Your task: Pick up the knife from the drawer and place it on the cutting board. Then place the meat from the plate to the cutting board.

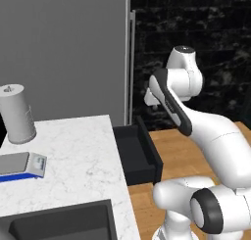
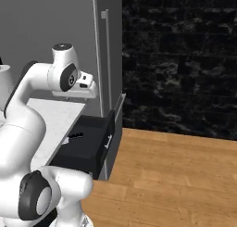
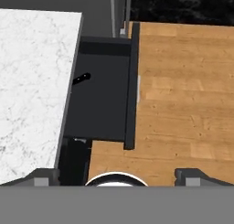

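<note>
The black drawer (image 3: 104, 104) stands pulled out from under the white marble counter, and it also shows in the base views (image 2: 88, 145) (image 1: 138, 155). Inside it lies the knife (image 3: 82, 77). Only its slim black handle pokes out from under the counter's edge, seen too as a small dark shape (image 2: 76, 136). My gripper (image 3: 121, 177) hangs well above the drawer and looks straight down into it. It is open, its tips far apart with nothing between them. The cutting board, the plate and the meat are out of view.
The marble counter (image 1: 73, 151) carries a grey canister (image 1: 17, 114) and a flat scale (image 1: 22, 164), with a dark sink (image 1: 63, 223) at its near end. A tall grey fridge (image 2: 99, 50) stands behind the drawer. Wooden floor (image 3: 183, 99) lies to the right.
</note>
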